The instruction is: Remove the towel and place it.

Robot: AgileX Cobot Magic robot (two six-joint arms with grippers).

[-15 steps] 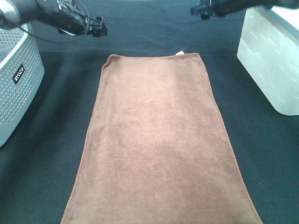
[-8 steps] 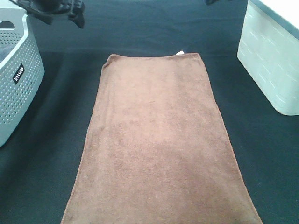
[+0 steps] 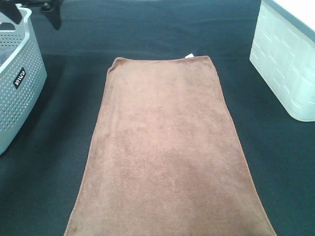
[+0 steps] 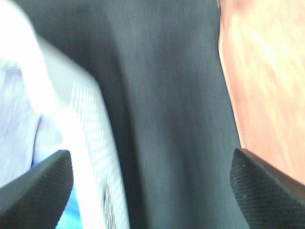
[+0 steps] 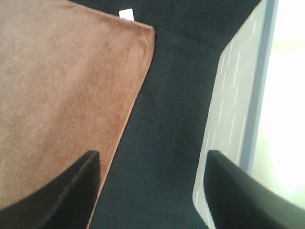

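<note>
The reddish-brown towel (image 3: pixel 167 147) lies flat and spread out on the black table cloth (image 3: pixel 49 162), with its small white tag (image 3: pixel 189 55) at the far right corner. My left gripper (image 4: pixel 150 191) is open and empty, above the cloth between the grey basket (image 4: pixel 90 143) and the towel's edge (image 4: pixel 267 71). In the exterior view both of its fingers (image 3: pixel 55 19) show, at the top left. My right gripper (image 5: pixel 150 191) is open and empty, above the cloth beside the towel's tag corner (image 5: pixel 126 14). It is out of the exterior view.
A grey perforated laundry basket (image 3: pixel 17 83) stands at the left edge. A white bin (image 3: pixel 285 69) stands at the right and also shows in the right wrist view (image 5: pixel 233 105). Black cloth surrounds the towel on all sides.
Both arms have pulled back from the towel's far edge. The left moved left toward the basket, and the right has left the exterior view. The towel has not moved.
</note>
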